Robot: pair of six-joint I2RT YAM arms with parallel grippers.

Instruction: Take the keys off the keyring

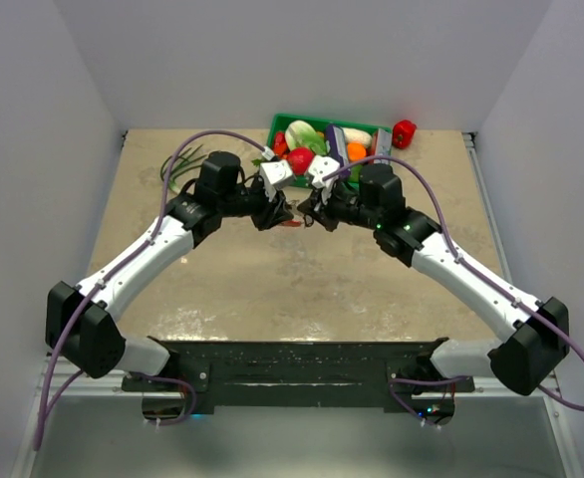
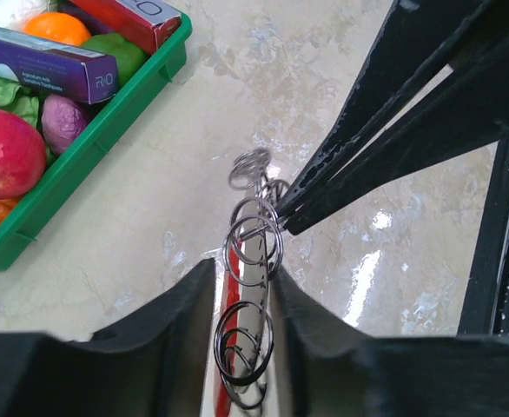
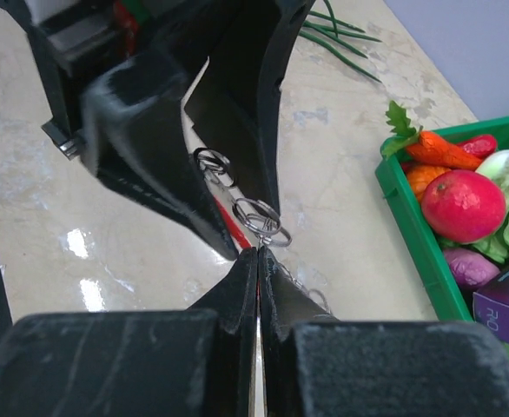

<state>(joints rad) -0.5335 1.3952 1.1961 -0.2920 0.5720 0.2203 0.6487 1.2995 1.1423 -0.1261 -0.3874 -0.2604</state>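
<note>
Pale marbled tabletop (image 1: 272, 289), walled in white, carries a green tray (image 2: 115, 117) at 12 o'clock from the meeting grippers. The tray holds a carrot (image 3: 437, 148), a round red fruit (image 3: 463, 204), an orange (image 2: 55, 26) and a purple box (image 2: 46, 74). A red pepper (image 1: 404, 132) sits just outside it at 1 o'clock, and green onions (image 1: 180, 169) lie at 10 o'clock; all stand apart from the fingers.

The keyring (image 3: 259, 217), a string of linked silvery rings with a red tag (image 2: 222, 365), is at mid-table between the grippers. The right gripper (image 3: 259, 256) has its fingers pressed together, pinching one ring at the tips. The left gripper (image 2: 244, 271), at its 9 o'clock, flanks the tag and lower rings with fingers narrowly apart; whether they press, I cannot tell.

The top view shows a red speck and a dark ring there; the wrist views show the rings, and the right one a fine chain too.
</note>
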